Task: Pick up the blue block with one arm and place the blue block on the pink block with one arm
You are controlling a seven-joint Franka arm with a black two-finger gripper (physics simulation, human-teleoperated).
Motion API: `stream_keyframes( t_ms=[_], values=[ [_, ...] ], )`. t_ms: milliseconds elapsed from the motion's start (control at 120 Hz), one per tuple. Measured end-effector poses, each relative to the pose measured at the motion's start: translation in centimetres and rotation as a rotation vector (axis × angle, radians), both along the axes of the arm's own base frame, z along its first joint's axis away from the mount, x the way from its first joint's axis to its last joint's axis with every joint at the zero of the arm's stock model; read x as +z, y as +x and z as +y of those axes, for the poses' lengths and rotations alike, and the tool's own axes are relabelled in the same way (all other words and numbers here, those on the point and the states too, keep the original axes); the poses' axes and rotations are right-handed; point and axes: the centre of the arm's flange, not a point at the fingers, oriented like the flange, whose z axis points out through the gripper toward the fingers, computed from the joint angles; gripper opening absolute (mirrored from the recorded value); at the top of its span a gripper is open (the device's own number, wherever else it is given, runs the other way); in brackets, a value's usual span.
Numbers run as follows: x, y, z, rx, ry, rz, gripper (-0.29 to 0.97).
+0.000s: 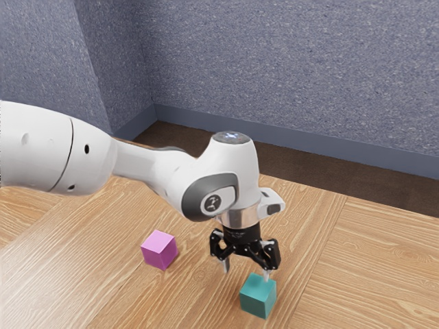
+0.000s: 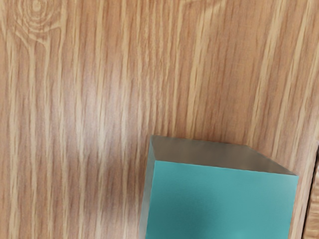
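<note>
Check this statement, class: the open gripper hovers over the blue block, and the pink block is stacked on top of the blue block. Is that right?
Not quite. The pink block is not stacked on the blue block. It sits by itself on the wooden table, apart, toward the exterior view's left, as the exterior view shows. The rest holds: the open gripper hovers over the blue block.

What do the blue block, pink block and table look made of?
Blue block: probably matte plastic or painted; flat, even teal faces, no grain. Pink block: same, even matte magenta. Table: wood or laminate; plank seams, streaky grain, a knot ring.
</note>
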Motion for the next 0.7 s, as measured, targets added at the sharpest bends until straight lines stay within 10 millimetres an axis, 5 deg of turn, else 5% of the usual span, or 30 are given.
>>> stream_keyframes(
  t_ms=[200, 700],
  values=[
    [-0.9, -2.9, 0.9, -0.074, -0.055, -0.014, 0.68],
    [-3.2, -1.8, -1.5, -0.238, -0.107, -0.073, 0.68]
  ],
)
